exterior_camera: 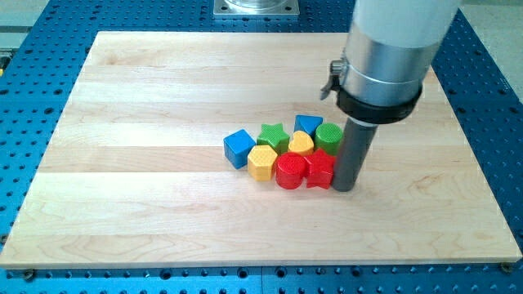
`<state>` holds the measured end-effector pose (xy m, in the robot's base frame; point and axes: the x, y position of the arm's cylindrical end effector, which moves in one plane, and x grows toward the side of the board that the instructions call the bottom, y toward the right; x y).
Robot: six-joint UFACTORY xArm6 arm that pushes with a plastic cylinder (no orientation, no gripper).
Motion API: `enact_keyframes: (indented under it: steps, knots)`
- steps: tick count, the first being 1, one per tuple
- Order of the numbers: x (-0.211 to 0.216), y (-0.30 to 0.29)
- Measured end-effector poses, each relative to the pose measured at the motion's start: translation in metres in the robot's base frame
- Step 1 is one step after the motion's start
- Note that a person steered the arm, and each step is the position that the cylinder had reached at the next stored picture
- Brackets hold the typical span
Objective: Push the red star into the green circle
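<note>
The red star lies in a tight cluster of blocks near the board's middle. The green circle sits just above it, toward the view's top, touching or nearly touching it. My tip rests on the board right against the red star's right side, below the green circle. The rod hides part of the board to the star's right.
A red circle touches the star's left side. A yellow heart, yellow hexagon, green star, blue cube and another blue block fill the cluster. The wooden board sits on a blue perforated table.
</note>
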<state>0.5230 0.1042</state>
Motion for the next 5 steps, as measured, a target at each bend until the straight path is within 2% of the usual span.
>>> enact_keyframes:
  steps: [1,2,3,4,5]
  knots:
    - [0.067,-0.001]
    - [0.090,-0.097]
    - [0.069,-0.156]
    - [0.024,-0.133]
    - [0.010,-0.123]
